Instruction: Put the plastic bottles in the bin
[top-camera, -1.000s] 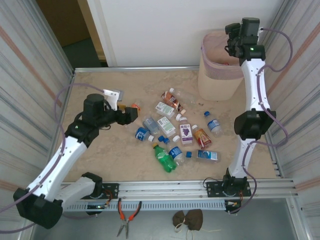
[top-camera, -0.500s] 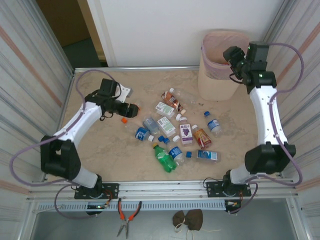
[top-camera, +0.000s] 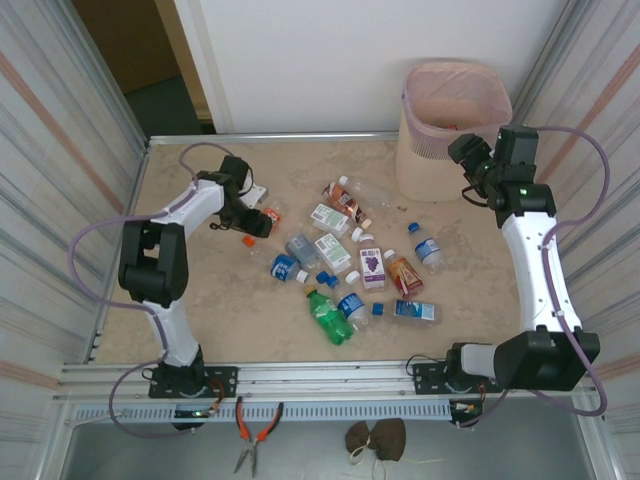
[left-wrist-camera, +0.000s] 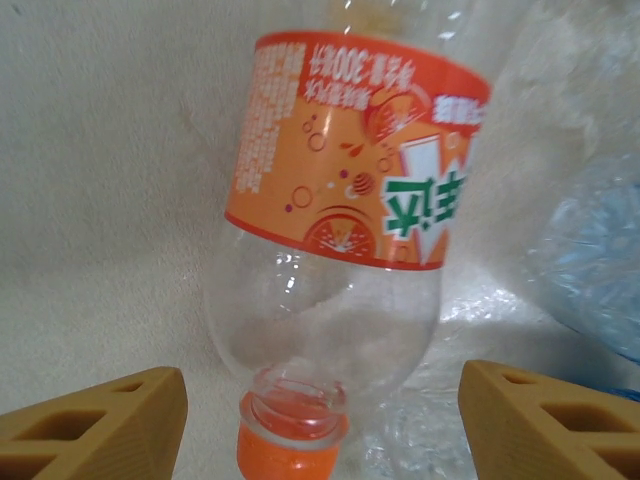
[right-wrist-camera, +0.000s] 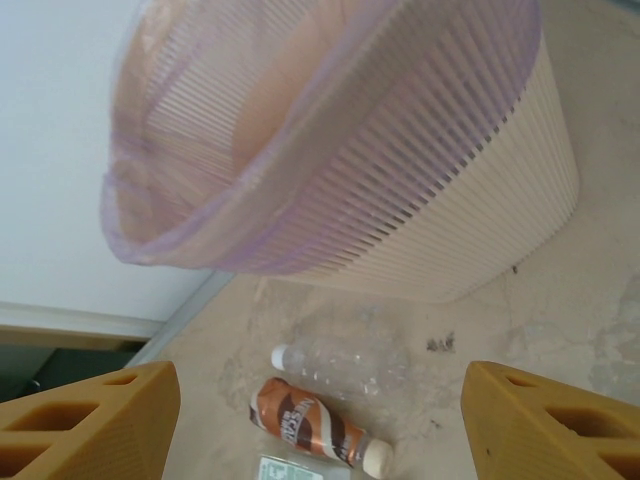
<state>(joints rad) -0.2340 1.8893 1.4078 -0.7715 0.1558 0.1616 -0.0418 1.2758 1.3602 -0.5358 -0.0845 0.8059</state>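
A clear plastic bottle with an orange label (left-wrist-camera: 350, 160) lies on the table, its orange cap (left-wrist-camera: 290, 445) pointing at the left wrist camera. My left gripper (left-wrist-camera: 320, 430) is open, with one finger on each side of the bottle's neck and neither touching it. From above, the left gripper (top-camera: 260, 218) hangs over that bottle, whose cap (top-camera: 247, 240) shows beside it. The beige bin (top-camera: 440, 165), lined with a pinkish bag, stands at the back right. My right gripper (top-camera: 470, 160) is open and empty beside the bin (right-wrist-camera: 420, 200), apart from it.
Several more bottles lie mid-table, among them a green one (top-camera: 328, 315), a purple-labelled one (top-camera: 372, 264), a brown one (right-wrist-camera: 310, 425) and a clear one (right-wrist-camera: 350, 365). A crinkled bluish bottle (left-wrist-camera: 600, 250) lies right of the orange one. Pliers (top-camera: 255, 425) lie beyond the front rail.
My right gripper has come down from above the bin to its near right side. My left arm has swung back and right, and its gripper has stayed by the orange bottle.
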